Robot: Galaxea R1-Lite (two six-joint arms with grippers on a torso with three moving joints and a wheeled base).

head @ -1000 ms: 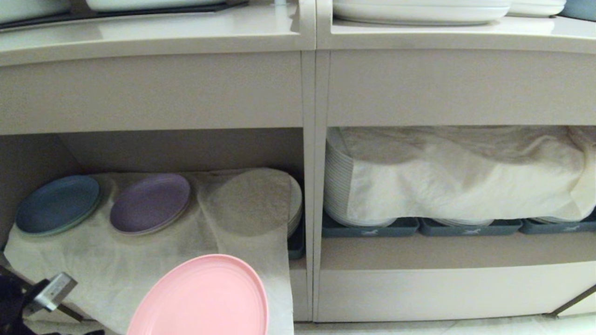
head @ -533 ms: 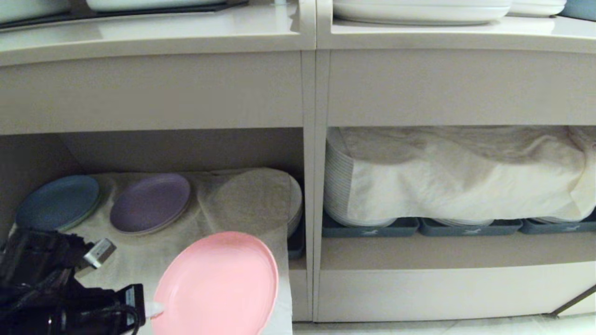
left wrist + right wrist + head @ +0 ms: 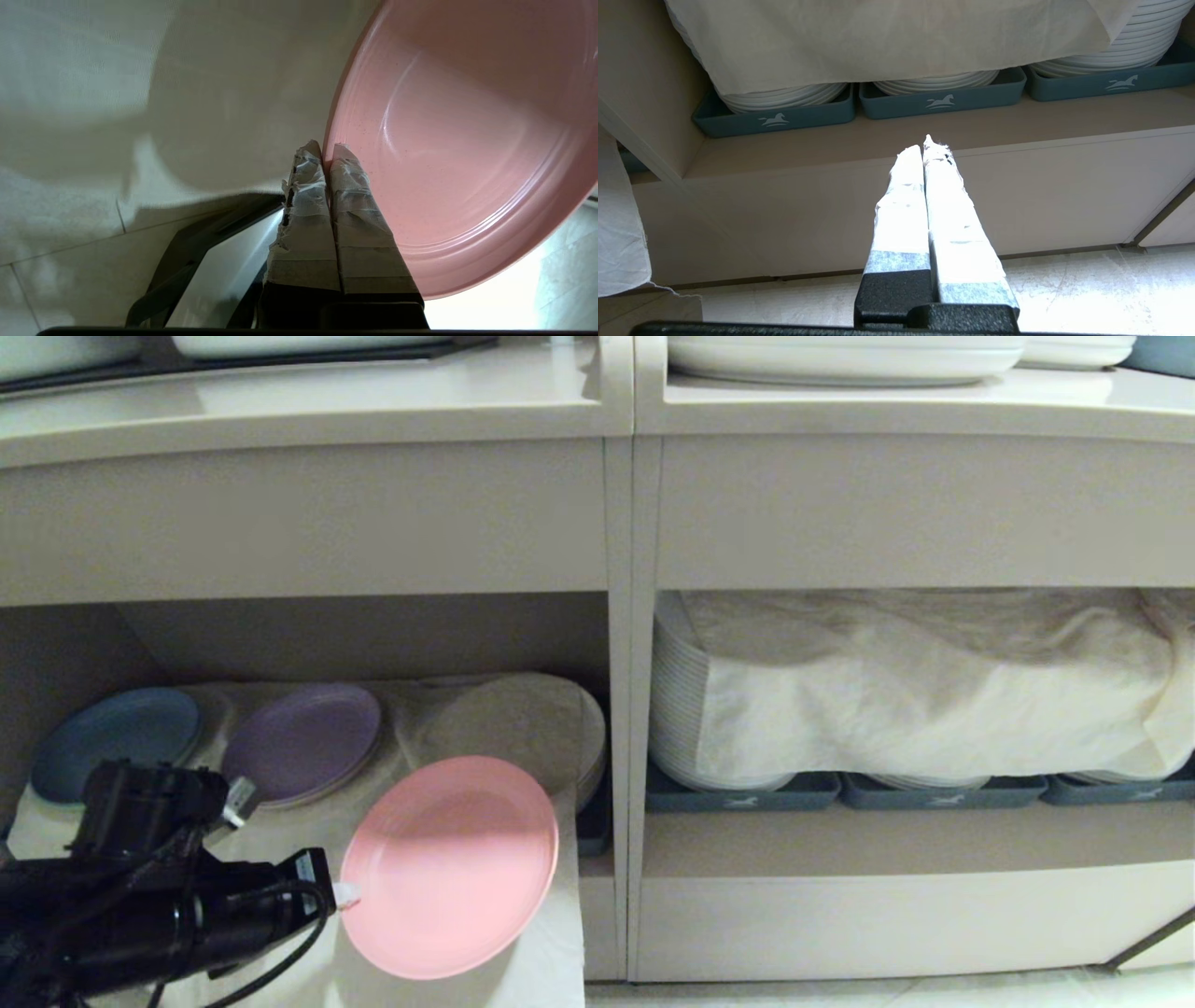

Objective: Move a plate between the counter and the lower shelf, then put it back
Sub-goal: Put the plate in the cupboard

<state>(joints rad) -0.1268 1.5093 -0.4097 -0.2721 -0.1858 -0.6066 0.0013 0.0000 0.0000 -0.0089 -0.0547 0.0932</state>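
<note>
I'm pinching the plate [image 3: 450, 864] by its near rim in the left gripper [image 3: 344, 896] | plate extending beyond jaws, fronting the lower shelf [image 3: 373, 635] | right gripper [image 3: 926, 150] pressed together, idling apart.

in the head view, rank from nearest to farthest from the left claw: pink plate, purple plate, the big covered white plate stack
1. Pink plate: its rim is pinched in the left claw, in front of the lower shelf.
2. Purple plate: up and behind the claw, on the cloth in the left cubby.
3. White plate stack: right of the divider, in the wider cubby.
</note>
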